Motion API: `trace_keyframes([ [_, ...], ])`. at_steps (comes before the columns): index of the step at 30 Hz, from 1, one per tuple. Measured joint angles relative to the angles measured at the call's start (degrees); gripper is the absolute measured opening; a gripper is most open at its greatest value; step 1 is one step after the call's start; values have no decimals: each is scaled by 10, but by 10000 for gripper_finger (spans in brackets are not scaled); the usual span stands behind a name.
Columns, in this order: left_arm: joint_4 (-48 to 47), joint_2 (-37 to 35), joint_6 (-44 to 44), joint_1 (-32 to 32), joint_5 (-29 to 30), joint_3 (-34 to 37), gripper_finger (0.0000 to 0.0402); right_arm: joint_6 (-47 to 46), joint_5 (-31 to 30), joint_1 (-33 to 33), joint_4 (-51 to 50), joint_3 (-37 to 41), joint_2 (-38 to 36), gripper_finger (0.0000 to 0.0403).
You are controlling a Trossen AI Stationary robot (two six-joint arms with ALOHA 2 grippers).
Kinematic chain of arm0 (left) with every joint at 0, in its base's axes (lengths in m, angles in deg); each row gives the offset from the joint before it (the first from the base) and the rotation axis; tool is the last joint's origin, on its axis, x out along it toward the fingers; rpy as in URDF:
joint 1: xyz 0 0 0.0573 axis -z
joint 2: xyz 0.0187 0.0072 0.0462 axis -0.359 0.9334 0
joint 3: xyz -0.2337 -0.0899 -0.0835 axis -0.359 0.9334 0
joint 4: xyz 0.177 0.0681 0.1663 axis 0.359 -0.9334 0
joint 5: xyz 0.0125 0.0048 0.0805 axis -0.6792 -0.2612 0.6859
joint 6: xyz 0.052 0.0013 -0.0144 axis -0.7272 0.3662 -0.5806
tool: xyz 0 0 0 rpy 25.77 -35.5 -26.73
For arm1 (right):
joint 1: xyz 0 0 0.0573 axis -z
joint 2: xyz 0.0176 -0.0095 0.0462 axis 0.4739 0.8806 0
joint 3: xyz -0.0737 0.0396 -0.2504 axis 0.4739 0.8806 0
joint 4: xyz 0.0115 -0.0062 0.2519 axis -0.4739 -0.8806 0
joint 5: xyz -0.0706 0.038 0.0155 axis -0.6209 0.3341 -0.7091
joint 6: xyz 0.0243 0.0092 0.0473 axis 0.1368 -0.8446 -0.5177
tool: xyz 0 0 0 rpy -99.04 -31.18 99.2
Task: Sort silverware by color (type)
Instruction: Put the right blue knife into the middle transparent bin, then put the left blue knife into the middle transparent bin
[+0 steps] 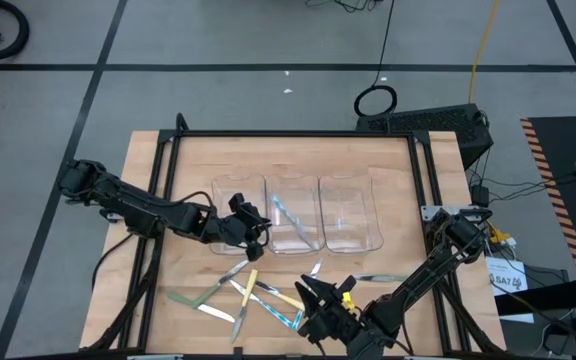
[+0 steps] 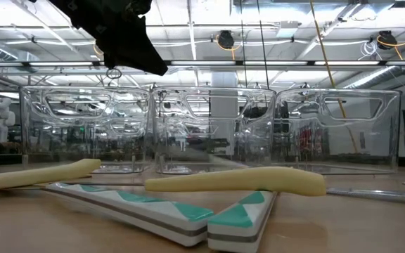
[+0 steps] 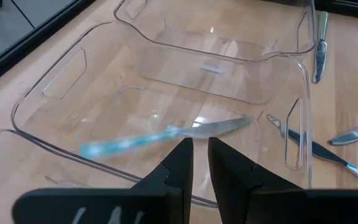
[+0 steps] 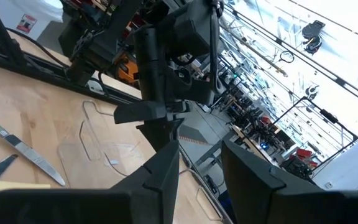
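On the table (image 1: pixel 158 200), the middle bin (image 1: pixel 293 190) holds a blue-handled knife (image 1: pixel 289 219); both pincers empty, apart.

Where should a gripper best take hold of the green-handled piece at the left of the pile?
The green-handled piece lies flat on the table at the pile's left edge, with its handle clear of the others. So it is probably best to grip the handle's middle, coming straight down, fingers across its narrow width.
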Motion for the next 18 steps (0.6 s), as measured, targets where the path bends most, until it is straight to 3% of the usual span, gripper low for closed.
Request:
trace_keyframes([
  [18,-23,0,-1,18,2,0,56,12,0,-8,5,0,0,116],
])
